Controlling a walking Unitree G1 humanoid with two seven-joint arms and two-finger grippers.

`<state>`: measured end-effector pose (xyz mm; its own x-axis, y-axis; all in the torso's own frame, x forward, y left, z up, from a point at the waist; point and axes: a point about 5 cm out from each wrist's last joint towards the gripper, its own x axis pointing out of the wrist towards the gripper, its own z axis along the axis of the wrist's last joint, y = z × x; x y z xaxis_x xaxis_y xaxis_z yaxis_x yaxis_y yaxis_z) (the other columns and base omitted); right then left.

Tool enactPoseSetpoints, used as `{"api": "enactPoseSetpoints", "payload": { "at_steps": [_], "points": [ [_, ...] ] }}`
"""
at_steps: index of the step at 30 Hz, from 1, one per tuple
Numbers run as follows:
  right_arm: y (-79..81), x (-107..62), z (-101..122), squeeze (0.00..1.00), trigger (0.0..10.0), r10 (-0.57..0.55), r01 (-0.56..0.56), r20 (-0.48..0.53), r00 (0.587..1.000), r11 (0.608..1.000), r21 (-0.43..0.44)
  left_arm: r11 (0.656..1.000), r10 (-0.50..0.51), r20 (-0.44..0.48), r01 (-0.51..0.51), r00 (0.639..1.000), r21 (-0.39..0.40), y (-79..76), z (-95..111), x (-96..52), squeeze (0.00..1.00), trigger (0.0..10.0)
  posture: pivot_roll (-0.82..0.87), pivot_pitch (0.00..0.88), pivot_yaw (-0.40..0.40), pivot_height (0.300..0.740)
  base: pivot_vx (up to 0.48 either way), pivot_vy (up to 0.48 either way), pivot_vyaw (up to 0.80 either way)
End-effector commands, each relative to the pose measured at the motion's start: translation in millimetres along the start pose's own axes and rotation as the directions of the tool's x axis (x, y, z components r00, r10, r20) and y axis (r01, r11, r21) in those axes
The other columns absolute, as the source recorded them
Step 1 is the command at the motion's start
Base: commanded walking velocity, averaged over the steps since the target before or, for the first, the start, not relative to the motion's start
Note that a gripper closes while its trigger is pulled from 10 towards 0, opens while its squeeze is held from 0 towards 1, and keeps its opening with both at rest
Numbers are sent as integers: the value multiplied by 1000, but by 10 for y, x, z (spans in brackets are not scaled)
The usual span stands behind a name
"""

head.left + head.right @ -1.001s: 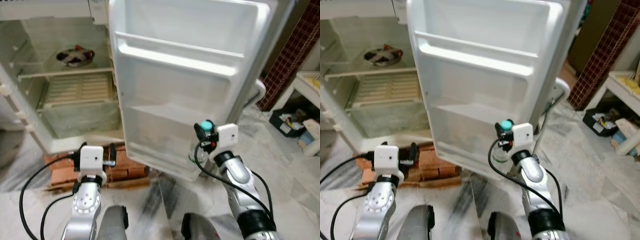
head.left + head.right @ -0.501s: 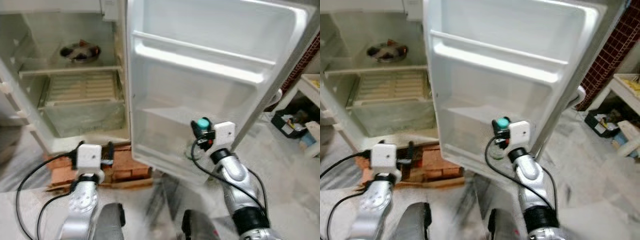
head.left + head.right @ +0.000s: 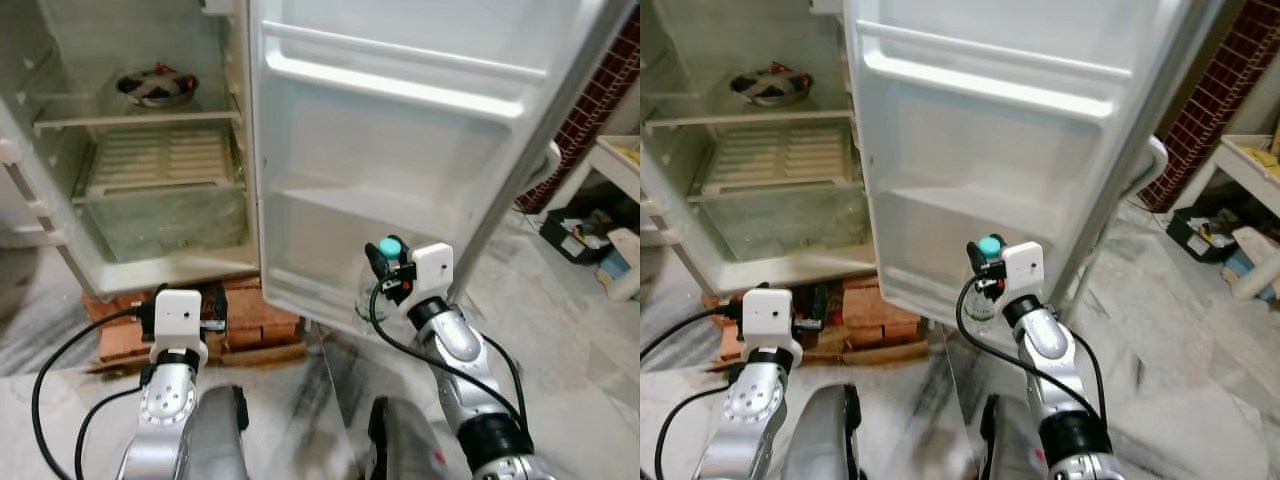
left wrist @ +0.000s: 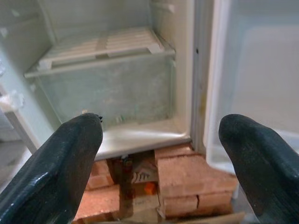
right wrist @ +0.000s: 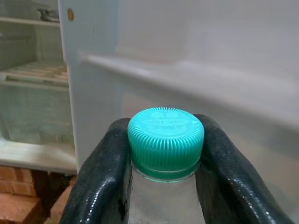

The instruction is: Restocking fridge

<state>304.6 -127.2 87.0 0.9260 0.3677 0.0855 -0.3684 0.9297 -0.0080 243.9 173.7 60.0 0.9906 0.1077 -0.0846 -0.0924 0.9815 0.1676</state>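
My right gripper (image 3: 384,262) is shut on a clear bottle with a teal cap (image 3: 389,247), gripping just under the cap (image 5: 166,140). It holds the bottle upright in front of the lowest shelf of the open fridge door (image 3: 400,130). The black fingers (image 5: 98,186) press both sides of the bottle's neck. My left gripper (image 3: 218,303) is open and empty, low in front of the fridge's open body (image 3: 150,170), facing the bottom drawer (image 4: 107,88) and the bricks (image 4: 187,182) under the fridge.
A metal bowl (image 3: 152,87) sits on the fridge's upper shelf. The fridge stands on red bricks (image 3: 245,320) on a marble floor. A white table (image 3: 620,165) and a black box of clutter (image 3: 580,235) stand at the right.
The camera has shifted, showing the fridge closer and more upright. My right gripper with the bottle has moved slightly lower and nearer the door's bottom shelf. The left arm has also moved slightly lower.
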Motion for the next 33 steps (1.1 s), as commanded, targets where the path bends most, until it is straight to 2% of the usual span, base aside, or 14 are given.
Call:
{"api": "enactPoseSetpoints", "payload": {
  "at_steps": [1, 8, 11, 14, 17, 21, 23, 24, 28, 30, 33],
  "points": [
    [-68, 33, 63, 0, 10000, -35, 36, 27, 999, 999, -25, 1000, -10, 9, 10, 1000, 14, -5, 32, -24, 0, 10000, 90, 2, -55, 505, 0, 0, 0],
    [-63, 171, 168, 0, 10000, -16, 20, 58, 998, 998, -64, 999, -12, 12, 12, 1000, 42, 17, 42, -102, 0, 10000, 104, 26, -58, 505, 0, 0, 0],
    [-21, 311, 260, 0, 10000, 7, 0, 78, 997, 996, -85, 998, -14, 9, 14, 1000, 56, 22, 48, -155, 0, 10000, 106, 45, -58, 505, 0, 0, 0],
    [64, 454, 371, 0, 10000, 27, -15, 105, 994, 994, -110, 997, -21, 9, 20, 1000, 79, 28, 44, -209, 0, 10000, 98, 60, -69, 505, 0, 0, 0],
    [234, 636, 595, 0, 10000, 84, -59, 175, 981, 988, -140, 996, 11, -2, -11, 1000, 92, 109, 70, -251, 0, 10000, 91, 104, -51, 505, 0, 0, 0],
    [290, 688, 700, 0, 10000, 110, -59, 219, 969, 972, -226, 995, -6, 3, 6, 1000, 103, 121, 108, -325, 0, 10000, 98, 133, -54, 505, 0, 0, 0],
    [287, 719, 741, 0, 10000, 108, -52, 235, 966, 971, -232, 993, -15, 4, 15, 1000, 116, 139, 124, -358, 0, 10000, 105, 148, -58, 505, 0, 0, 0],
    [259, 760, 831, 0, 10000, 108, -33, 274, 956, 964, -264, 992, -8, 5, 8, 1000, 126, 191, 146, -369, 0, 10000, 122, 164, -69, 505, 0, 0, 0],
    [216, 812, 899, 0, 10000, 102, -8, 279, 955, 948, -319, 992, 31, 16, -33, 999, 124, 300, 248, -423, 0, 10000, 151, 218, -77, 505, 0, 0, 0],
    [221, 813, 903, 0, 10000, 144, -18, 278, 950, 912, -411, 991, 62, 15, -63, 998, 122, 367, 310, -476, 0, 10000, 172, 252, -81, 505, 0, 0, 0],
    [222, 818, 885, 0, 10000, 160, -14, 279, 947, 887, -462, 989, 67, 6, -67, 998, 132, 414, 345, -571, 0, 10000, 193, 297, -82, 505, 0, 0, 0]
  ]
}}
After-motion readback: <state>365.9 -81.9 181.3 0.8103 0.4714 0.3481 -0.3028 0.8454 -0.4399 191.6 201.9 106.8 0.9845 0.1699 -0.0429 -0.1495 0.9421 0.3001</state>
